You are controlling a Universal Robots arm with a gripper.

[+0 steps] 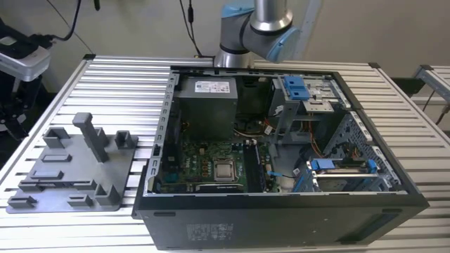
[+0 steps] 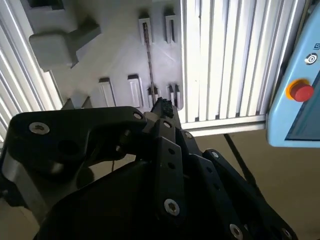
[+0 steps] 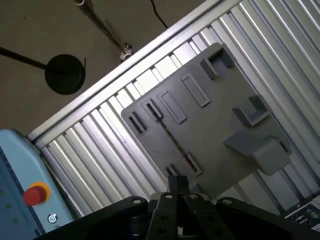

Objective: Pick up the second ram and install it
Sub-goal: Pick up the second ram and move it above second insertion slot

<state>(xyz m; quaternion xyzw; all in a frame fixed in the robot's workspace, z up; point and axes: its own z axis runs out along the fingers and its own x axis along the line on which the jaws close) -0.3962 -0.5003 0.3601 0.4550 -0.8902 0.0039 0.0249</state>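
The second ram (image 2: 148, 60) is a thin dark strip standing on its edge in the slotted holders of the grey tray (image 2: 115, 55). It also runs as a narrow dark line (image 3: 170, 137) across the tray (image 3: 215, 125) in the first wrist view. My gripper (image 2: 162, 107) hangs well above the tray's edge, near one end of the ram and not touching it. Its black fingertips (image 3: 178, 184) stand together with nothing between them. In the exterior view the tray (image 1: 70, 168) lies to the left of the open computer case (image 1: 281, 158).
The case holds a motherboard with dark memory slots (image 1: 256, 166) beside the processor socket (image 1: 225, 169), and blue drive-cage clips (image 1: 295, 87). A pale blue pendant with a red button (image 2: 300, 92) sits off the table's edge. A round stand base (image 3: 65, 74) rests on the floor.
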